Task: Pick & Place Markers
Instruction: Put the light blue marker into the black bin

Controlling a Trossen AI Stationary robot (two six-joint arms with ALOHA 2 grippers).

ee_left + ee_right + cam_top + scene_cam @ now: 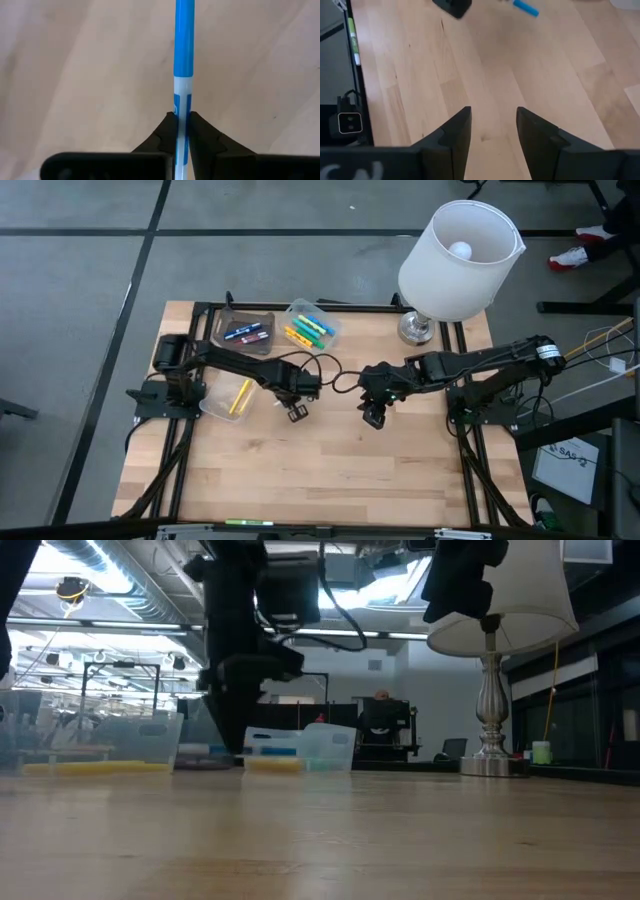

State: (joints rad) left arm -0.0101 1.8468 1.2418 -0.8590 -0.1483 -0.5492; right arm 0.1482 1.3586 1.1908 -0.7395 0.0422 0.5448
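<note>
Left gripper [182, 131] clenched on a blue marker [184, 45], whose long axis runs straight out past the fingertips, above bare wooden counter [330, 460]. Right gripper [492, 125] nearby hangs released. Farther back, two clear containers [312, 323] and a dark grey one hold markers; a lamp [455, 260] stands at the corner.

Faint dark print on a white sheet [570, 463] beside the table [330, 470], too small to read. Printed marks on the blue marker [183, 60], illegible.

The right tool [492, 135] hangs with fingers parted over the bare wooden table [520, 75]; a blue marker [526, 8] shows at 12 o'clock.
</note>
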